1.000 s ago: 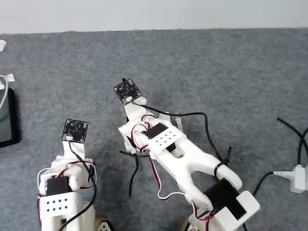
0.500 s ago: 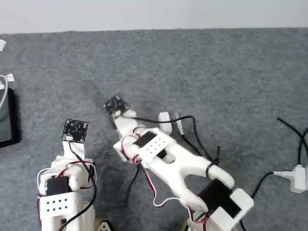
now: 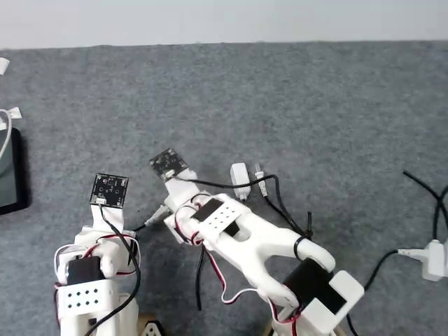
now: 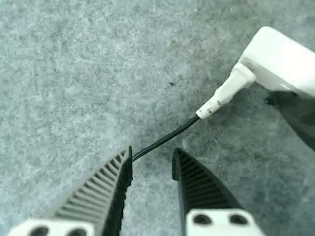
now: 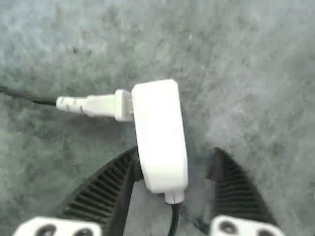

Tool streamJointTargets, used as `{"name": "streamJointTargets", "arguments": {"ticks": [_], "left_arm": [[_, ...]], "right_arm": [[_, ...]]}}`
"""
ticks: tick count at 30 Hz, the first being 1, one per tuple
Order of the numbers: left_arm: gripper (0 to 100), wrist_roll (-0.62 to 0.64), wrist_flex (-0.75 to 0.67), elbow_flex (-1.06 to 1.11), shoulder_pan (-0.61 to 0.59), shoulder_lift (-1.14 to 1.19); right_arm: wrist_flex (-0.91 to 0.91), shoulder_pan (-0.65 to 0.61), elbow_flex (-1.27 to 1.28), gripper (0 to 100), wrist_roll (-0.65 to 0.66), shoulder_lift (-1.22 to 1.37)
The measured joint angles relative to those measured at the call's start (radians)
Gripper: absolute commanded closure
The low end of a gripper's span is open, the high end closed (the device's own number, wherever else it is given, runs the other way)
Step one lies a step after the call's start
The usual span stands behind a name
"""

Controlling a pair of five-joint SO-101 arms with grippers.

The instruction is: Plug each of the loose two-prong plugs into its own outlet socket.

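Apparently only half-seated, the plug lies on the worktop against the outlet block, which the right fingers straddle, open and empty; the left fingers, narrowly parted, hold nothing. A skewed squeeze could lever the plug out.

White plug in outlet, lying flat

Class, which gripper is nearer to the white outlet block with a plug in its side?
Right. The right gripper straddles the white outlet block with open jaws; the left gripper sits back from it, over the black cable.
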Motion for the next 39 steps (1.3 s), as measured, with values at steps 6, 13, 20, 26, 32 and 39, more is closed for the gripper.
{"name": "streamJointTargets", "arguments": {"ticks": [6, 13, 20, 26, 32, 39], "left_arm": [[93, 0.0, 0.0, 0.0, -0.005, 0.0], [93, 0.0, 0.0, 0.0, -0.005, 0.0], [93, 0.0, 0.0, 0.0, -0.005, 0.0], [93, 0.0, 0.0, 0.0, -0.005, 0.0], [93, 0.0, 0.0, 0.0, -0.005, 0.0], [93, 0.0, 0.0, 0.0, -0.005, 0.0]], "right_arm": [[-0.032, 0.075, 0.0, 99.1, 0.0, 0.002], [0.132, 0.11, 0.002, 99.1, 0.0, -0.18], [0.279, 0.215, 0.117, 99.1, -0.006, -0.503], [0.292, 0.405, 0.238, 99.1, -0.006, -0.758], [0.324, 0.694, 0.308, 99.1, -0.049, -0.973], [0.413, 1.168, 0.327, 99.1, -0.011, -1.017]]}}
